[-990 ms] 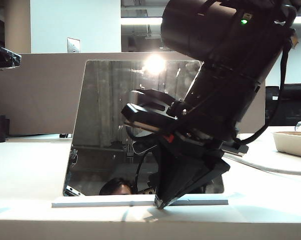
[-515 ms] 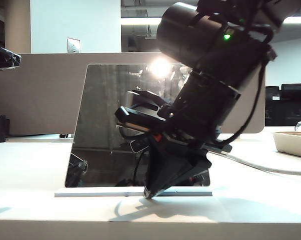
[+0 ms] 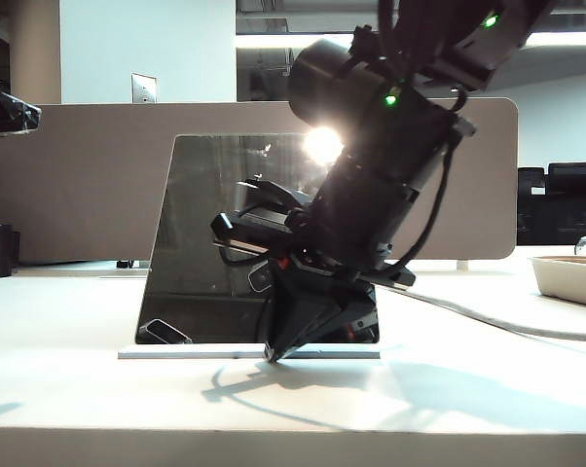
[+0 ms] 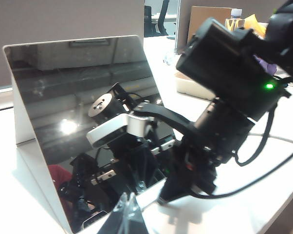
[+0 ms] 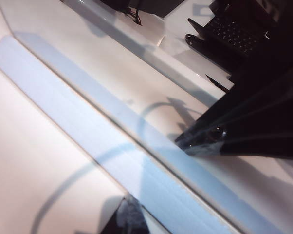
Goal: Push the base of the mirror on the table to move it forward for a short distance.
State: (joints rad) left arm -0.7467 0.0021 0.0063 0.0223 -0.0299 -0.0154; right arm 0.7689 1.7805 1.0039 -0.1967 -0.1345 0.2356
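Right gripper [image 3: 274,356], jaws seemingly closed on nothing, tip against front edge of mirror base [image 3: 176,353], slab's long axis crosswise to push; left gripper [image 4: 128,214] hangs nearby, jaws closed on nothing.

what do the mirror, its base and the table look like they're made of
The mirror looks like frameless glass or polished acrylic: glossy, dark, reflecting a light glare and the arm. Its base looks like a thin matte white slab, maybe plastic or foam board; which, the views don't settle. The table is smooth white, likely laminate. The right gripper has its tips at the base; the left gripper hovers nearby.
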